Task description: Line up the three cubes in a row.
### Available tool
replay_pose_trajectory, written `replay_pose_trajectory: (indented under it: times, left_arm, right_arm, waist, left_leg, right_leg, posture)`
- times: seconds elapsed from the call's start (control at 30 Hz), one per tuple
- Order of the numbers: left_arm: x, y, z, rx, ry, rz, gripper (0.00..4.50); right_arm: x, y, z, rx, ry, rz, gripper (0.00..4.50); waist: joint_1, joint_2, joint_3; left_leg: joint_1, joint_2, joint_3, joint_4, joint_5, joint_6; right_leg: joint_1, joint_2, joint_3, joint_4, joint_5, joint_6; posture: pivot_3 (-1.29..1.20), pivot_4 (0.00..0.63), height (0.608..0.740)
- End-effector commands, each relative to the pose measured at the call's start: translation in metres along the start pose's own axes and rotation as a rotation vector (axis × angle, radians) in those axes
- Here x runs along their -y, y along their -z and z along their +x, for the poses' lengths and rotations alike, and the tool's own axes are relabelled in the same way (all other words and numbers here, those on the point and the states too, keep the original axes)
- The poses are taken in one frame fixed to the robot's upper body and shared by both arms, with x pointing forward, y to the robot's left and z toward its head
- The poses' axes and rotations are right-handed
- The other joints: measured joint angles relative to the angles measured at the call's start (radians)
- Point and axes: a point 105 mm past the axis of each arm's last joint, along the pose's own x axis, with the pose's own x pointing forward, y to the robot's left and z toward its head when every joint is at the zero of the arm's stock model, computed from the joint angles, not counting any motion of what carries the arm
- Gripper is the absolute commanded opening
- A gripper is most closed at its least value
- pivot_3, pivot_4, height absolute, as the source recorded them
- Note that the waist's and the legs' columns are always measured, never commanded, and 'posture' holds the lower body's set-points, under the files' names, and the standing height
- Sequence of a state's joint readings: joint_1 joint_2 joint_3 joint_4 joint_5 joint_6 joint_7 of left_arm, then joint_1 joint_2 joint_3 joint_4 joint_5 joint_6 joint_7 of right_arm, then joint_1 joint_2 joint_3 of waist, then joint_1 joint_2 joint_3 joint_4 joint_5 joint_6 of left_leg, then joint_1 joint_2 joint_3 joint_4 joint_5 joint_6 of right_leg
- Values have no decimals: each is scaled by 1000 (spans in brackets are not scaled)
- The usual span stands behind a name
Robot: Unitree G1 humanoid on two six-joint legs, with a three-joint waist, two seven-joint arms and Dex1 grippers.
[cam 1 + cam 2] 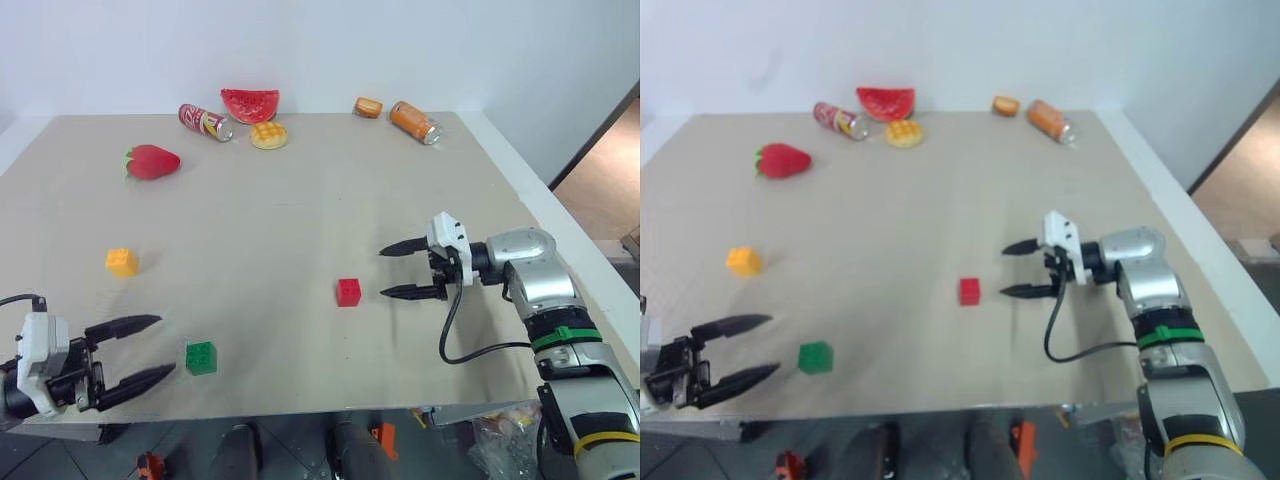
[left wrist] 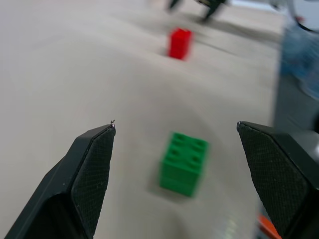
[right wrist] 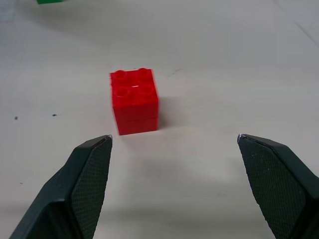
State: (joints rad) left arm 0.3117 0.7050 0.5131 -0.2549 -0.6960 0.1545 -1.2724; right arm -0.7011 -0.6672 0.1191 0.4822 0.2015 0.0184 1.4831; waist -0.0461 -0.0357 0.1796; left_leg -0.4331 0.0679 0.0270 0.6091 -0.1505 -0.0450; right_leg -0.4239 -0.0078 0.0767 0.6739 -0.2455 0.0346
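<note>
Three cubes sit scattered on the desk [image 1: 300,230], not yet in a row. Red cube [image 1: 348,291] lies mid-desk, just left of our right claw [image 1: 398,271], which gapes wide and holds nothing, tips aimed leftward at it. Green cube [image 1: 200,357] sits near the front edge, just right of our left claw [image 1: 150,349], also wide open and empty, pointing at it. Orange-yellow cube [image 1: 121,261] stands apart on the left, farther back; left arm is the nearer one. We judge the line red to green sets the row. Plenty of bare desk between them; green has little room before the front edge. Toys and cans lie well away at the back.
</note>
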Motion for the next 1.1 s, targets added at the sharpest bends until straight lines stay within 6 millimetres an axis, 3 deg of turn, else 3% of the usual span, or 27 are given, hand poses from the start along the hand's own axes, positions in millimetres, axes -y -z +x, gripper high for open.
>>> replay_pose_trajectory:
  times: [0.03,0.3,0.53,0.8,1.1]
  left_arm:
    - [-4,6,4,10,-26,-3,4049]
    - [6,17,19,16,32,-53,4049]
    - [11,1,14,20,112,-76,4049]
    - [14,29,10,-119,196,-54,4049]
    - [9,40,22,-133,250,-63,4049]
  right_arm:
    - [-1,-15,-3,35,10,-35,4174]
    - [-4,-13,-6,26,12,-21,4174]
    - [-8,-9,-7,19,13,-8,4174]
    - [-9,-10,-5,26,14,-7,4174]
    - [-11,-9,-7,23,30,0,4174]
  waist:
    - [0,0,0]
    - [-1,0,0]
    - [-2,0,0]
    - [-2,0,0]
    - [-1,0,0]
  left_leg:
    - [0,0,0,0,0,0]
    - [0,0,0,0,0,0]
    - [0,0,0,0,0,0]
    - [0,0,0,0,0,0]
    - [0,0,0,0,0,0]
  right_leg:
    - [0,0,0,0,0,0]
    - [0,0,0,0,0,0]
    - [0,0,0,0,0,0]
    - [-1,0,0,0,0,0]
    - [-1,0,0,0,0,0]
  posture:
    - [0,150,740]
    - [0,150,740]
    - [0,150,740]
    - [0,150,740]
    - [0,150,740]
